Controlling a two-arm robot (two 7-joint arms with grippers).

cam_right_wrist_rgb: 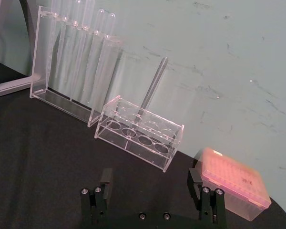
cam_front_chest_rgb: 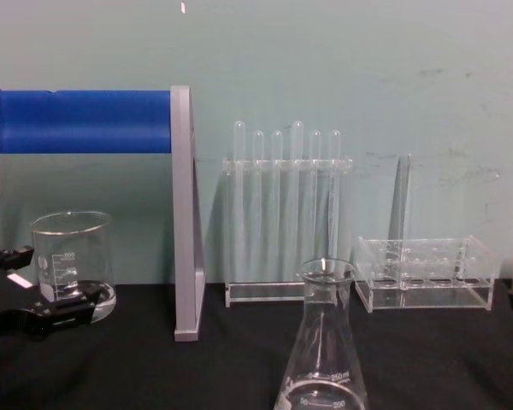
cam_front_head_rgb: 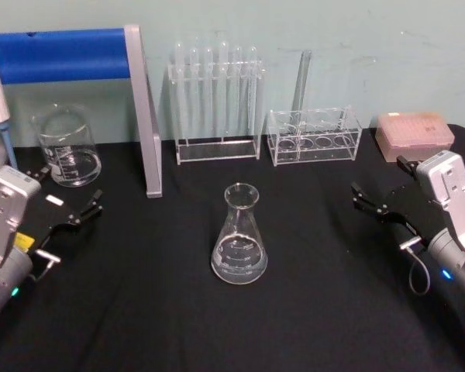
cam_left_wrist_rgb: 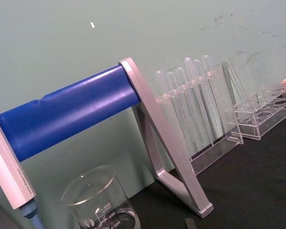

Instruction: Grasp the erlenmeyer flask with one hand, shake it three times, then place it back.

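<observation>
The erlenmeyer flask (cam_front_head_rgb: 239, 236) stands upright in the middle of the black table, clear glass with white marks; the chest view shows its neck and upper cone (cam_front_chest_rgb: 323, 359) close in front. My right gripper (cam_front_head_rgb: 384, 184), the hand with the grey cable, hovers low at the right, well apart from the flask, fingers spread and empty. In the right wrist view its fingers (cam_right_wrist_rgb: 105, 180) stand wide apart over bare cloth. My left gripper (cam_front_head_rgb: 66, 194) hovers at the far left beside the beaker, open and empty, and it shows again in the chest view (cam_front_chest_rgb: 34, 290).
A glass beaker (cam_front_head_rgb: 68, 147) stands back left under a blue-barred stand (cam_front_head_rgb: 143, 116). A tall test tube rack (cam_front_head_rgb: 215, 101) and a low acrylic rack (cam_front_head_rgb: 314, 136) line the back wall. A pink tip box (cam_front_head_rgb: 415, 133) sits back right.
</observation>
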